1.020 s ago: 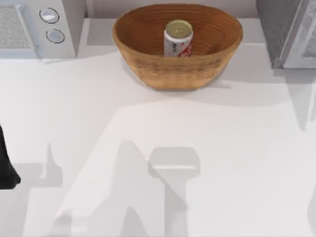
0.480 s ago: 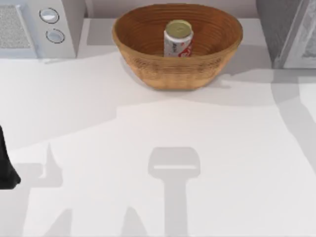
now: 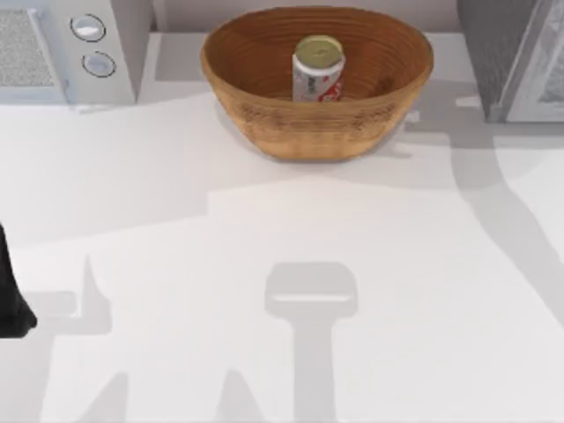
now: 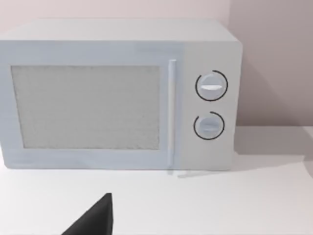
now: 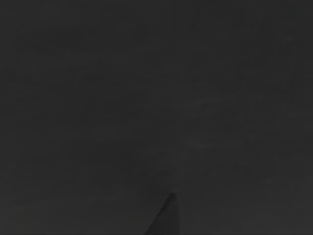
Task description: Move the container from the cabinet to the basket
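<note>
The container (image 3: 318,69) stands upright inside the basket (image 3: 264,115), so I'd just park both arms wide of its rim; I cannot tell either tool's opening, and the right wrist view is dark.

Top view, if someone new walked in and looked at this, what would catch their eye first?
Most likely the big brown wicker basket at the table's far edge, middle, with the small gold-topped container standing upright inside it. Next, the white microwave with two round knobs in the far left corner, and the dark grey cabinet in the far right corner. The right wrist view is dark.
</note>
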### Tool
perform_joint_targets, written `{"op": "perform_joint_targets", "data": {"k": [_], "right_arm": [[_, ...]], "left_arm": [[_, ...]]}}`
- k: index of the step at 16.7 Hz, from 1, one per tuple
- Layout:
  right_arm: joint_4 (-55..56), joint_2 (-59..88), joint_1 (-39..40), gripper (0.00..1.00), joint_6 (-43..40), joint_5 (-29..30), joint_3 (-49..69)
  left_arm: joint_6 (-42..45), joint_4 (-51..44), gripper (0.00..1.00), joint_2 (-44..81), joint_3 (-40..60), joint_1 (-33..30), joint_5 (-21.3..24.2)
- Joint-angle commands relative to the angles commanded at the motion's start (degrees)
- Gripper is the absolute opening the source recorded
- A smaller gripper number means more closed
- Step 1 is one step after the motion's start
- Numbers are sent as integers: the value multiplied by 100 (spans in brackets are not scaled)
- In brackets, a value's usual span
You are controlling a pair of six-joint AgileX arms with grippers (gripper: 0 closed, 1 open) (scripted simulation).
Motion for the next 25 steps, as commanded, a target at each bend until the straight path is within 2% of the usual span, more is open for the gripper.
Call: {"op": "perform_joint_targets", "data": {"k": [3,9,15,19,25], "right_arm": [[-4,-32,-210,100,-70,84,134],[217,732,-614,100,-62,-352,651],[261,461,-604,100,-74,-368,422],[523,-369,-803,100,-70,-585,-646],[1154,-2514,-1338,100,-74,-1157,-3563]], "left_arm": [[0,0,100,0,0,0,0],[0,0,100,0,0,0,0],[0,0,100,0,0,0,0],[0,0,100,0,0,0,0],[0,0,100,0,0,0,0]]}}
